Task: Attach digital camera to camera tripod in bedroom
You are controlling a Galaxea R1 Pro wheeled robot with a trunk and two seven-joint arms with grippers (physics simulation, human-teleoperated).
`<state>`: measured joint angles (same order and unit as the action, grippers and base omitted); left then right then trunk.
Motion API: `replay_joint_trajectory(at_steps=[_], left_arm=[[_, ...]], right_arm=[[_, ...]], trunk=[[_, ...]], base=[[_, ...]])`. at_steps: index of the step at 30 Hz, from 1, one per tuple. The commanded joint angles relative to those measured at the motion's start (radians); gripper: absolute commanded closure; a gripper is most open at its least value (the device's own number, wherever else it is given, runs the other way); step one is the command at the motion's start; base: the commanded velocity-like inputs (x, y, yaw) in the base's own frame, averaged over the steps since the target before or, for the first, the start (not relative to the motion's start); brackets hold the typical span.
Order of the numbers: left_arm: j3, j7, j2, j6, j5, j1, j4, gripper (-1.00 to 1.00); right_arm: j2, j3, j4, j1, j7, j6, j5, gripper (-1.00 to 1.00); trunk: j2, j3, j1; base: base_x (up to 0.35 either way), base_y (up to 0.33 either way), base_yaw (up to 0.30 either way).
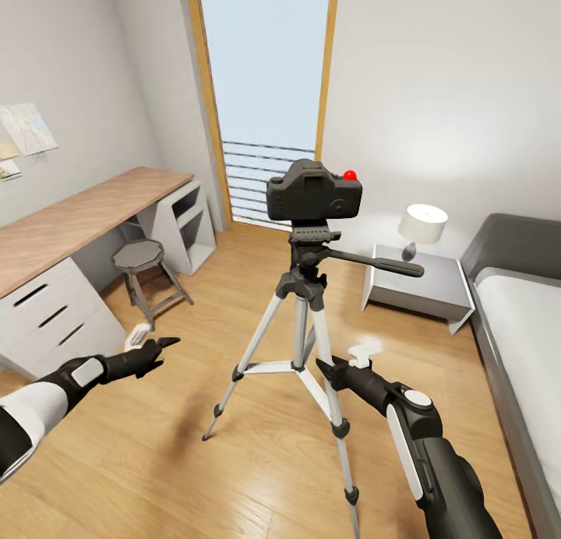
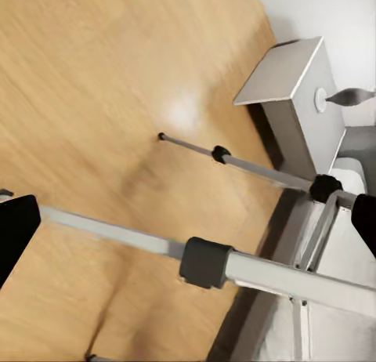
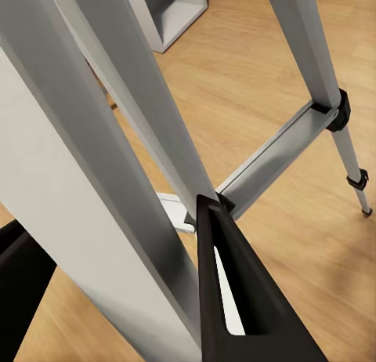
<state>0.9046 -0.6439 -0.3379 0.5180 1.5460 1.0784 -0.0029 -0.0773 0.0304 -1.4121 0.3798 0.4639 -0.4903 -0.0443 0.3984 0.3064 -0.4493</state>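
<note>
Jaws on left arm empty. Left gripper point(image 1: 160, 344) parted, hanging low over the floor point(image 1: 156, 461) beside the tripod. Right gripper point(image 1: 331, 368) closed around a front leg, holding it. Digital camera point(image 1: 313, 190) already sits on the head of the camera tripod point(image 1: 300, 321), mid-floor between the tabletop's point(image 1: 70, 220) end and the nightstand point(image 1: 421, 286). Camera looks rigid, compact, light: hold the body sides, clear of the red button point(image 1: 350, 174). Tripod looks top-heavy and tippy, legs slim and slick; steady it near the hub.
</note>
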Motion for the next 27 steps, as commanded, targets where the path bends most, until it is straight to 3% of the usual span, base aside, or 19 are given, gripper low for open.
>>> replay_joint_trajectory(at_steps=[1,6,13,14,18,20,21,22,25,27], left_arm=[[0.005,0.005,0.000,-0.001,0.019,-0.013,0.000,-1.00],[0.006,0.032,0.004,-0.050,0.041,-0.102,0.001,-1.00],[0.005,0.060,0.036,-0.221,0.062,-0.244,0.001,-1.00],[0.005,0.093,0.051,-0.263,0.065,-0.270,0.001,-1.00],[0.005,0.236,0.083,-0.308,0.068,-0.312,0.001,-1.00],[0.005,0.340,0.099,-0.321,0.068,-0.333,0.001,-1.00],[0.006,0.452,0.115,-0.333,0.068,-0.355,0.001,-1.00],[0.006,0.506,0.123,-0.337,0.067,-0.366,0.001,-1.00],[0.006,0.646,0.145,-0.345,0.064,-0.396,0.000,-1.00],[0.006,0.708,0.158,-0.349,0.062,-0.416,0.000,-1.00]], right_arm=[[-0.001,0.005,0.028,0.001,-0.004,0.002,-0.062,1.00],[-0.001,0.005,0.028,0.001,-0.004,0.002,-0.062,1.00],[-0.001,0.005,0.028,0.001,-0.002,0.001,-0.062,1.00],[-0.001,0.005,0.028,0.001,-0.003,0.001,-0.062,1.00],[-0.001,0.006,0.028,0.001,-0.003,0.001,-0.062,1.00],[-0.001,0.006,0.028,0.001,-0.003,0.001,-0.062,1.00],[-0.001,0.006,0.028,0.001,-0.003,0.001,-0.062,1.00],[-0.001,0.006,0.028,0.001,-0.003,0.001,-0.062,1.00],[-0.001,0.006,0.028,0.001,-0.004,0.001,-0.062,1.00],[-0.001,0.006,0.028,0.001,-0.004,0.001,-0.062,1.00]], trunk=[[0.002,0.002,-0.001],[0.002,0.002,-0.001],[0.002,0.002,-0.001],[0.002,0.002,-0.001],[0.002,0.002,-0.001],[0.002,0.002,-0.001],[0.002,0.002,-0.001],[0.002,0.002,-0.001],[0.002,0.002,-0.001],[0.002,0.002,-0.001]], base=[[0.000,0.000,0.000],[0.000,0.000,0.000],[0.000,0.000,0.000],[0.000,0.000,0.000],[0.000,0.000,0.000],[0.000,0.000,0.000],[0.000,0.000,0.000],[0.000,0.000,0.000],[0.000,0.000,0.000],[0.000,0.000,0.000]])
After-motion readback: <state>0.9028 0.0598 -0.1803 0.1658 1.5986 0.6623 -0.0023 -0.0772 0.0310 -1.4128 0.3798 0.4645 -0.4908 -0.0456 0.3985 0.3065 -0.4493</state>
